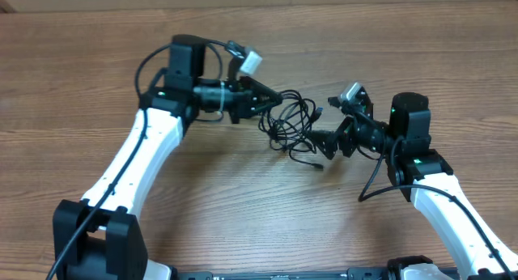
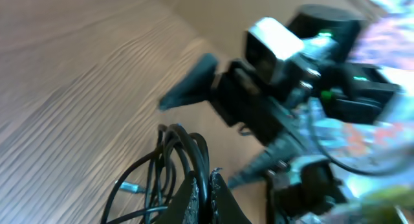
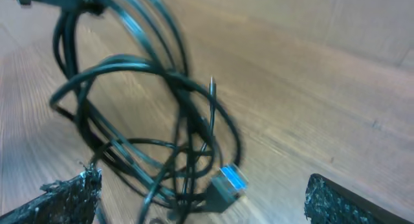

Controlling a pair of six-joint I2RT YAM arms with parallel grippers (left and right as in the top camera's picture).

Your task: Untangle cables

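Observation:
The cables (image 1: pixel 293 120) hang as a loose tangle of thin black loops above the wooden table, between my two grippers. My left gripper (image 1: pixel 279 98) is at the tangle's upper left edge. In the left wrist view the left gripper (image 2: pixel 208 177) is shut on one black cable strand (image 2: pixel 194 149), with more loops hanging off to the left. My right gripper (image 1: pixel 318 146) is at the tangle's lower right. In the right wrist view the right gripper (image 3: pixel 200 180) stands wide open. Cable loops (image 3: pixel 129 114) and a blue-tipped USB plug (image 3: pixel 229 182) lie between its fingers (image 3: pixel 71 197), untouched.
The left arm (image 1: pixel 146 142) reaches in from the lower left and the right arm (image 1: pixel 437 191) from the lower right. Each carries a white wrist camera (image 1: pixel 251 63). The right arm's body (image 2: pixel 291 75) fills the left wrist view just beyond the cables.

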